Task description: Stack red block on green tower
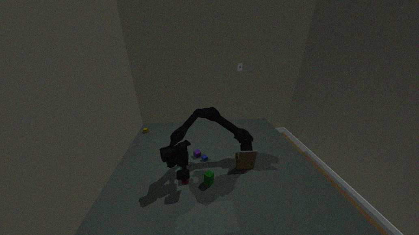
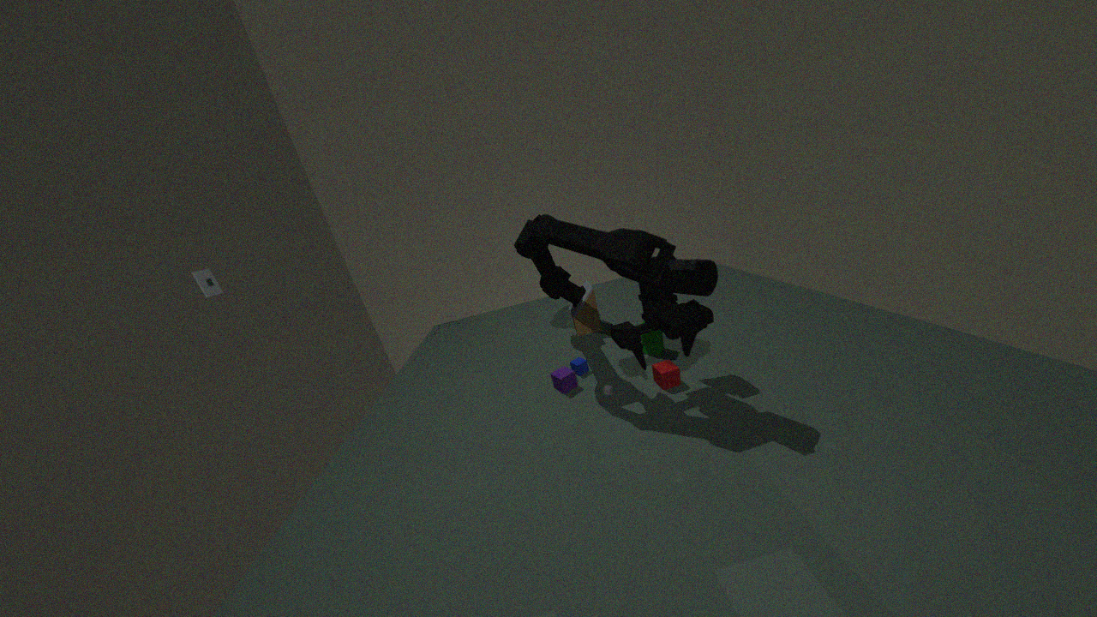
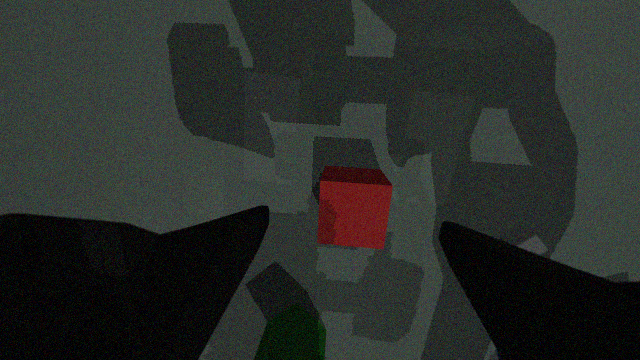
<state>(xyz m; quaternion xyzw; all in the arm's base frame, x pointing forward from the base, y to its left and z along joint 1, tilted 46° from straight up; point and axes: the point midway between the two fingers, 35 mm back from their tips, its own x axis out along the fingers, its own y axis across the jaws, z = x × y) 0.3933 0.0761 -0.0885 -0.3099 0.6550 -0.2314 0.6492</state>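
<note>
Hovering tool (image 2: 661, 349) wide, holding nothing | red block (image 3: 354, 214) on table beneath | green tower (image 1: 208, 178) beside

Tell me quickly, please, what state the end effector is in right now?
End effector: open wide and holding nothing; the red block sits on the table between and below its fingers, not yet gripped.

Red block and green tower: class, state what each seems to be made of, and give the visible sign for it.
Red block: looks like matte painted wood or plastic; flat even colour, sharp edges, no shine or grain. Which of the two cannot be told.
Green tower: seems the same matte solid stuff; plain green faces, crisp corners, no gloss. The dim light leaves any finer texture open.
</note>
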